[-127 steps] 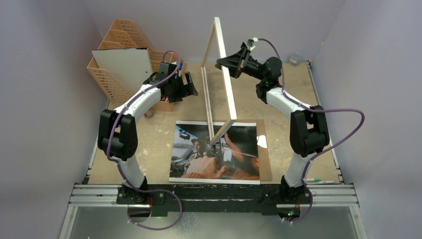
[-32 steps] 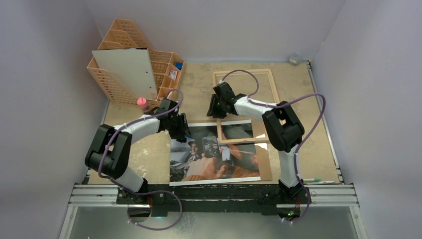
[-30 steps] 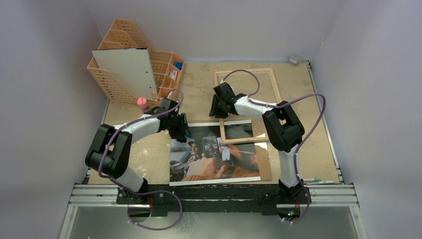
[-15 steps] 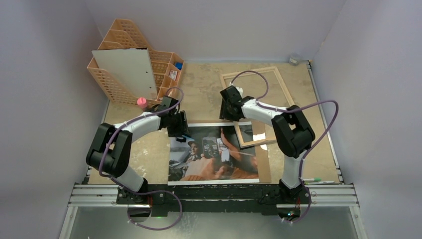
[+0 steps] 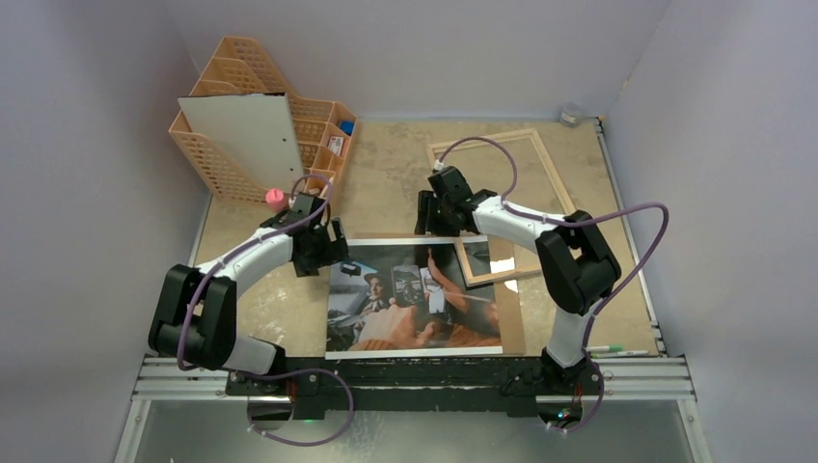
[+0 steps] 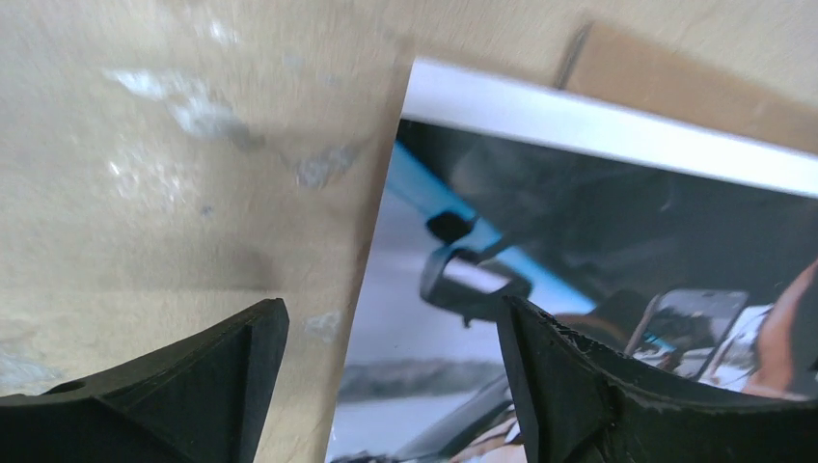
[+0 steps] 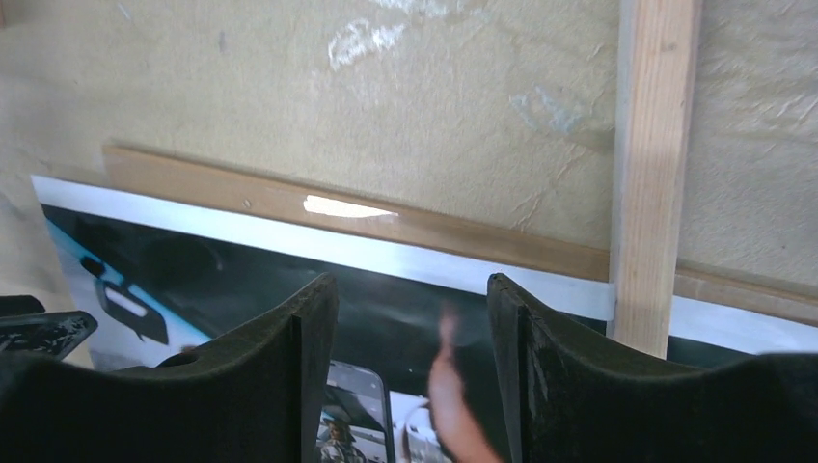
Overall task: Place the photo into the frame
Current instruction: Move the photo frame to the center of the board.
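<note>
Currently the photo point(image 5: 415, 299) lies face up and flat on the table point(image 5: 386, 183), close to the near edge and between the two arm bases. It rests on a brown fibreboard sheet point(image 5: 514, 309), which shows as a narrow strip past its right and far sides. The frame point(image 5: 497, 279) also lies flat, skewed, on the far right part of the table with its light wood rails showing. Its near corner rests over the photo's far right corner. The left end effector point(image 6: 386, 386) sits low at the photo's far left corner with its fingers spread wide and nothing between them. In the left wrist view the print's left edge runs under the gap, with one finger over bare table and the other over the picture. The right end effector point(image 7: 410, 376) is at the photo's far edge, just beside the frame's left rail. Its fingers stand moderately apart and hold nothing. Beyond them lie the white border, the fibreboard strip, and a wood rail crossing both on the right. A peach lattice organiser point(image 5: 207, 145) stands in the far left corner with a pale sheet point(image 5: 246, 130) leaning against it. A small pink thing point(image 5: 275, 198) sits just in front.
</note>
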### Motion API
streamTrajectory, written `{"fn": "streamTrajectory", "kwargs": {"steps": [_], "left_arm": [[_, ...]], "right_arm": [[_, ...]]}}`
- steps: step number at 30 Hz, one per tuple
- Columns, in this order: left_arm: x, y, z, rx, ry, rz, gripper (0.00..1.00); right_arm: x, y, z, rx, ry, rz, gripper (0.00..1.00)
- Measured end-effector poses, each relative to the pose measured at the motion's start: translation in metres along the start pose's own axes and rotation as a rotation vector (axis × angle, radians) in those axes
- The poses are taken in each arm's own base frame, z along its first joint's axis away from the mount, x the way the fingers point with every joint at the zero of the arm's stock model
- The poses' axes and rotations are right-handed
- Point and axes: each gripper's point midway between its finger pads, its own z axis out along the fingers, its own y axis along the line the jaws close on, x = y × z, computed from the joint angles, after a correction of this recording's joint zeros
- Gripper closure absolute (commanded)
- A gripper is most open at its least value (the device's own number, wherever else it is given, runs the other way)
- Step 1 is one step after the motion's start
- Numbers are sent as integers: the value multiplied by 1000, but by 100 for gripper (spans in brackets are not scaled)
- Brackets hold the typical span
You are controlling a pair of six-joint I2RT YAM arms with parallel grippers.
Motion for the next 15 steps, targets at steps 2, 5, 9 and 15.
{"fn": "streamTrajectory", "kwargs": {"steps": [2, 5, 9, 15], "left_arm": [[16, 5, 4, 5, 48, -7, 23], [32, 7, 5, 27, 99, -28, 31], [35, 3, 5, 95, 124, -71, 44], [37, 2, 4, 233, 182, -171, 54]], "right_arm": [[8, -2, 1, 2, 17, -8, 39], [23, -9, 3, 6, 55, -8, 39], [33, -11, 2, -3, 82, -7, 39], [38, -9, 1, -15, 89, -10, 39]]}}
